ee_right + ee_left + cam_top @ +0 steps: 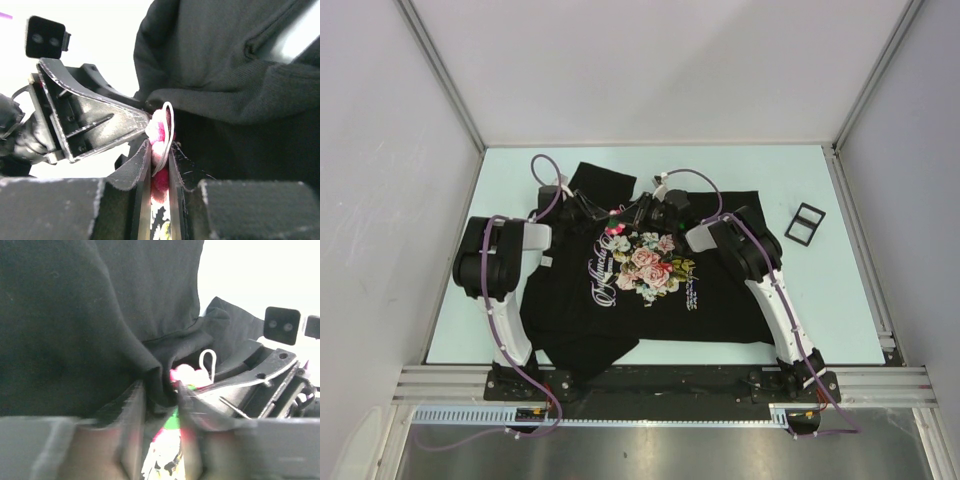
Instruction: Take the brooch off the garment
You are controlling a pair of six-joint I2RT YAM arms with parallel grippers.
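Note:
The black T-shirt [650, 300] lies flat on the table, its rose print facing up. The pink brooch [614, 229] sits near the collar, between both grippers. My right gripper [160, 147] is shut on the brooch [160, 131], with its silver pin loop showing between the fingers. My left gripper [161, 392] is partly open at a raised fold of the shirt [162, 380] right beside the brooch [186, 373]. In the top view the left gripper [596, 217] comes from the left and the right gripper [632, 222] from the right.
A small black rectangular frame [805, 223] lies on the table to the right of the shirt. Grey walls enclose the pale table [770, 180] on three sides. Both arms reach over the shirt.

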